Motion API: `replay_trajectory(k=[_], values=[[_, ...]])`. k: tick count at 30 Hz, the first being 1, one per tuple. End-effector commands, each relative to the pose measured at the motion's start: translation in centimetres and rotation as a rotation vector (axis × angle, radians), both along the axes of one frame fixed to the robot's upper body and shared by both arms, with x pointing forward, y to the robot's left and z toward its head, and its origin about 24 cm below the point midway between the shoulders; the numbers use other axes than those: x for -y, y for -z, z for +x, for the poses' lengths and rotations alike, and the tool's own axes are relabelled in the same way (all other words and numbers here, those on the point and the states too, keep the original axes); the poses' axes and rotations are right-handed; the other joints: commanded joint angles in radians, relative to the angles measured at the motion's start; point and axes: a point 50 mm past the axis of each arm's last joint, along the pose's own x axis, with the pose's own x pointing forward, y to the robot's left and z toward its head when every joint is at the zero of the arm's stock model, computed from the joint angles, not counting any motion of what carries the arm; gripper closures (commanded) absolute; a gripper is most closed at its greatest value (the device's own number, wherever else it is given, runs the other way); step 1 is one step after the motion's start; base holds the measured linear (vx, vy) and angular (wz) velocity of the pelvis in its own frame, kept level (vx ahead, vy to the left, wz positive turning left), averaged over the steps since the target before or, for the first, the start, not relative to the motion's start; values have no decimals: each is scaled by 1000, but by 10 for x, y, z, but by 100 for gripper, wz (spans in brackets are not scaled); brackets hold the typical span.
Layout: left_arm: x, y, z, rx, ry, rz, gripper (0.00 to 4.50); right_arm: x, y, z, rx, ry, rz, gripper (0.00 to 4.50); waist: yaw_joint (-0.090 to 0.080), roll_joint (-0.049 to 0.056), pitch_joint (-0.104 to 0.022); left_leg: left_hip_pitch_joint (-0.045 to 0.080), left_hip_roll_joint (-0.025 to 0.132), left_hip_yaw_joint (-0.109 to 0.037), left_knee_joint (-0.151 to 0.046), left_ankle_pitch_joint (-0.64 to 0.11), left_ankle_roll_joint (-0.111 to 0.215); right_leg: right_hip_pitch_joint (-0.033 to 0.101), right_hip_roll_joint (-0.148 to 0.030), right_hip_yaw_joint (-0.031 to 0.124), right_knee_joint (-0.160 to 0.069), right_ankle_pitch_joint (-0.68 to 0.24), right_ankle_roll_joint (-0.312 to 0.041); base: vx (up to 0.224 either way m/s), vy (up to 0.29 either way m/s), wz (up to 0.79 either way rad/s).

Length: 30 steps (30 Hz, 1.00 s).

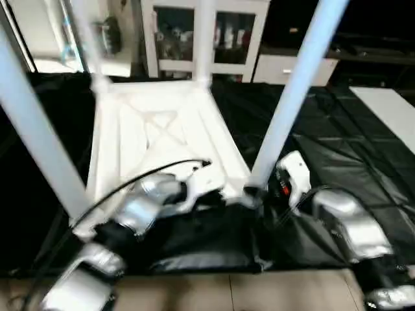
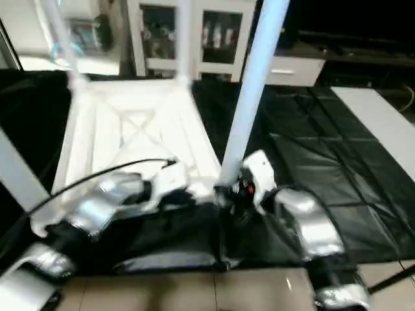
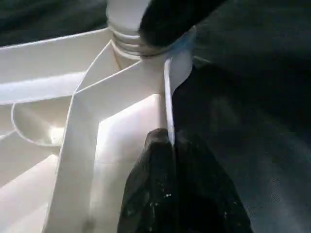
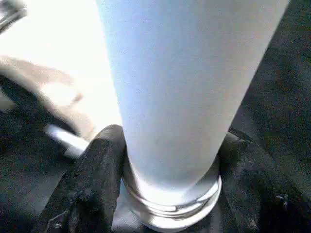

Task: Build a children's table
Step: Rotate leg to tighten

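Silver forearms reach in from the near edge toward the children's table top [image 1: 162, 136], which lies upside down on a black sheet [image 1: 350, 149] covering a work table, its X-ribbed underside facing up. Four white legs stand in its corner sockets: the near right leg [image 1: 295, 91], the near left leg [image 1: 32, 129], the far left leg [image 1: 91, 45] and the far right leg [image 1: 204, 39], all rising out of the top of the head views. At the near right corner, the right tool [image 4: 167, 194] sits around the base of that near right leg, one black finger [image 4: 95, 179] on each side of the tube just above the threaded collar, so it is grasping the leg. Just beside it, the left tool [image 3: 170, 179] is clenched on the thin upright rim of the table top, one black finger [image 3: 146, 194] on either side of the wall close to the same corner socket. One black cable [image 1: 130, 178] arcs over the left forearm. Beyond the sheet stand one white cabinet [image 1: 194, 32] with glass doors and one low white drawer unit [image 1: 292, 68]; tan floor [image 1: 259, 291] shows at the near edge.
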Motion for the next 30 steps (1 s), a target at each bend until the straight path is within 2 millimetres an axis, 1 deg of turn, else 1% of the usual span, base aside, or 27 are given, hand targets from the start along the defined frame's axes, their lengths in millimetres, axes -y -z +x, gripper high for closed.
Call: replay_trajectory(k=[1, 2, 3, 4, 5, 6, 7, 8, 10, 11, 13, 14, 15, 16, 17, 18, 19, 20, 21, 22, 23, 25, 26, 27, 28, 29, 30], values=[[6, -12, 20, 96, -257, -49, 450, 7, 31, -4, -108, 171, -177, 199, -13, -6, -42, 6, 9, -35, -82, -443, -33, 31, -37, -6, -104, -644, -58, -52, 37, -13], [6, -12, 21, 106, -267, -47, 450, 5, 32, -4, -106, 179, -178, 201, -11, -1, -45, 5, 10, -37, -84, -428, -27, 35, -41, -7, -106, -614, -59, -52, 37, -13], [10, -13, 25, 138, -306, -49, 450, -5, 33, 0, -95, 213, -181, 201, -13, 2, -45, 5, 12, -37, -87, -422, -16, 37, -43, -6, -109, -589, -68, 0, 0, 0], [12, -15, 27, 156, -323, -50, 450, -13, 33, 2, -89, 235, -183, 208, -18, 10, -42, 7, 12, -40, -89, -432, -7, 33, -43, -8, -113, -549, -91, 0, 0, 0], [14, -15, 28, 165, -335, -52, 450, -18, 33, 3, -85, 251, -185, 213, -23, 4, -43, 4, 9, -42, -90, -447, -2, 37, -41, -13, -112, -537, -98, 0, 0, 0], [16, -17, 30, 169, -349, -65, 450, -24, 33, 6, -81, 264, -166, 213, -24, 2, -41, 4, 6, -41, -89, -452, 4, 35, -41, -13, -116, -542, -97, 0, 0, 0], [18, -19, 31, 175, -354, -71, 450, -28, 32, 7, -75, 273, -146, 217, -22, 3, -41, 12, 4, -39, -86, -459, 14, 30, -43, -13, -120, -561, -99, 0, 0, 0], [19, -20, 31, 187, -349, -66, 450, -31, 30, 9, -65, 278, -124, 217, -22, 1, -40, 13, 4, -39, -85, -460, 18, 29, -43, -14, -121, -566, -98, 0, 0, 0], [18, -21, 32, 195, -348, -58, 450, -39, 23, 13, -40, 268, -27, 217, -21, 3, -40, 7, 8, -41, -90, -457, 24, 34, -46, -13, -117, -554, -98, 0, 0, 0], [16, -20, 33, 209, -338, -45, 450, -41, 19, 14, -28, 252, 0, 217, -19, 0, -41, 8, 9, -39, -90, -447, 28, 33, -47, -10, -116, -536, -105, 0, 0, 0], [13, -19, 33, 218, -321, -36, 450, -44, 12, 14, 0, 184, 71, 217, -17, 1, -41, 5, 10, -37, -92, -433, 35, 36, -46, -6, -111, -505, -117, 0, 0, 0], [11, -19, 33, 220, -317, -32, 450, -46, 7, 12, 15, 132, 122, 217, -17, -3, -41, 3, 9, -36, -93, -429, 41, 38, -46, -5, -110, -499, -118, 0, 0, 0], [10, -18, 33, 222, -317, -27, 450, -46, 3, 11, 34, 90, 152, 184, -12, -3, -40, 0, 12, -37, -95, -414, 52, 44, -48, -4, -107, -489, -116, 0, 0, 0], [8, -18, 32, 221, -298, -28, 450, -45, -3, 9, 68, 51, 175, 178, -11, -4, -40, -3, 11, -35, -96, -407, 58, 45, -46, -2, -105, -481, -116, 0, 0, 0], [7, -17, 32, 219, -287, -30, 450, -44, -7, 7, 87, 24, 186, 173, -14, -5, -41, -9, 11, -37, -97, -400, 59, 49, -47, -2, -103, -483, -113, 0, 0, 0], [6, -16, 32, 213, -281, -32, 450, -43, -10, 4, 100, -12, 198, 173, -17, -3, -40, -17, 12, -41, -100, -392, 58, 55, -48, -4, -101, -493, -108, 0, 0, 0], [5, -16, 31, 214, -276, -31, 450, -42, -11, 2, 105, -32, 201, 159, -16, -2, -43, -25, 14, -44, -101, -355, 55, 63, -54, -2, -99, -479, -105, 8, -12, -19], [4, -15, 30, 211, -253, -27, 450, -37, -14, -1, 123, -60, 194, 143, -11, -3, -49, -22, 14, -43, -98, -317, 59, 62, -53, 1, -93, -429, -120, 8, -12, -19], [2, -14, 28, 208, -232, -24, 450, -31, -17, -3, 134, -84, 187, 133, -6, -3, -49, -15, 18, -39, -96, -304, 63, 55, -52, 5, -92, -397, -134, 0, 0, 0], [1, -13, 27, 205, -218, -22, 450, -27, -19, -5, 142, -100, 183, 130, 3, -6, -50, -7, 17, -30, -90, -273, 77, 47, -50, 10, -88, -345, -163, 0, 0, 0], [-1, -12, 25, 196, -184, -23, 450, -18, -21, -6, 145, -92, 157, 125, 6, -5, -45, -5, 17, -23, -89, -267, 88, 42, -47, 12, -88, -342, -180, 0, 0, 0], [-2, -11, 23, 189, -158, -24, 450, -9, -22, -7, 145, -84, 137, 100, 12, -2, -46, -7, 18, -22, -89, -252, 89, 44, -47, 13, -85, -359, -178, 0, 0, 0], [-5, -9, 17, 170, -73, -31, 450, 12, -28, -12, 153, -113, 85, 91, 18, 2, -47, -6, 18, -23, -88, -246, 88, 45, -47, 13, -85, -356, -178, 0, 0, 0], [-5, -9, 16, 165, -55, -32, 450, 16, -30, -13, 155, -122, 75, 86, 23, -1, -48, -3, 19, -19, -86, -238, 92, 43, -46, 14, -85, -336, -180, 0, 0, 0], [-7, -8, 14, 170, -17, -31, 450, 23, -32, -16, 147, -145, 56, 86, 26, -1, -48, -1, 20, -18, -86, -237, 94, 42, -46, 15, -84, -329, -184, 0, 0, 0], [-7, -8, 11, 165, 17, -37, 450, 30, -34, -19, 141, -167, 39, 74, 30, 0, -49, -1, 19, -17, -84, -222, 101, 43, -45, 16, -80, -307, -191, 0, 0, 0], [-10, -6, 9, 151, 35, -33, 450, 36, -36, -23, 131, -192, 24, 53, 36, -2, -51, -5, 19, -16, -83, -202, 109, 47, -46, 17, -76, -281, -196, 0, 0, 0]])
